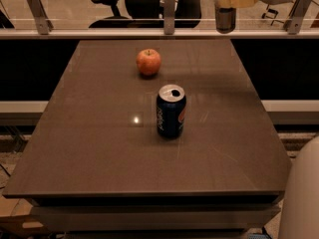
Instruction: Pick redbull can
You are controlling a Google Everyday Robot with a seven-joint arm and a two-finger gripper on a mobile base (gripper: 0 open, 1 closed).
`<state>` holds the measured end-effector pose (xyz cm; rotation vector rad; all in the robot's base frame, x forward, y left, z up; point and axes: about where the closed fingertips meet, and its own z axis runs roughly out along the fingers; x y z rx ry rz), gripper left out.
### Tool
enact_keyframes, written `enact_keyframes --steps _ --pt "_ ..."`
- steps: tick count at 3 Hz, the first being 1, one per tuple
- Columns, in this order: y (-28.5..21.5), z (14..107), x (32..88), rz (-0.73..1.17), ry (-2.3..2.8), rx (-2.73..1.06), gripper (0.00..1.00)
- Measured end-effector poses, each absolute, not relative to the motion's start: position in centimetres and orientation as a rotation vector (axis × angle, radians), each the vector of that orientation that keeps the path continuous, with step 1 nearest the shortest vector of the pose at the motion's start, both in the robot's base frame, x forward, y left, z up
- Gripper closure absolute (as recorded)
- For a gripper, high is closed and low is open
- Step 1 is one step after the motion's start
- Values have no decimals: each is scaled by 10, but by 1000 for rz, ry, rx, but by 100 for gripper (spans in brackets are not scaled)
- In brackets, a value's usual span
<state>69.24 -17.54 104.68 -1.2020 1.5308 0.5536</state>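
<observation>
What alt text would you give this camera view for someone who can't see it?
A robot's cream hand, at the top right, grips a slim redbull can by its top, raised near the far right corner of a brown table. On the table sit a dark blue Pepsi can near the middle and an apple behind it.

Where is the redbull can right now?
The redbull can is top right in the camera view, held by the hand above the table's far right corner.

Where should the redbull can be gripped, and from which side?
Around its upper body, from the picture's right: the redbull can is slim and upright, and the hand clamps its top there, beyond the table's far right edge.
</observation>
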Motion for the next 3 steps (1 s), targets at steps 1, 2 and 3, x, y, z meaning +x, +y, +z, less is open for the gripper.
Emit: enact_keyframes --steps 1,2,3 --pt "-174 1050 691 542 1527 -1210 100" --pt "-174 1050 689 527 1530 -1219 100" --pt "-174 1049 689 527 1530 -1221 100"
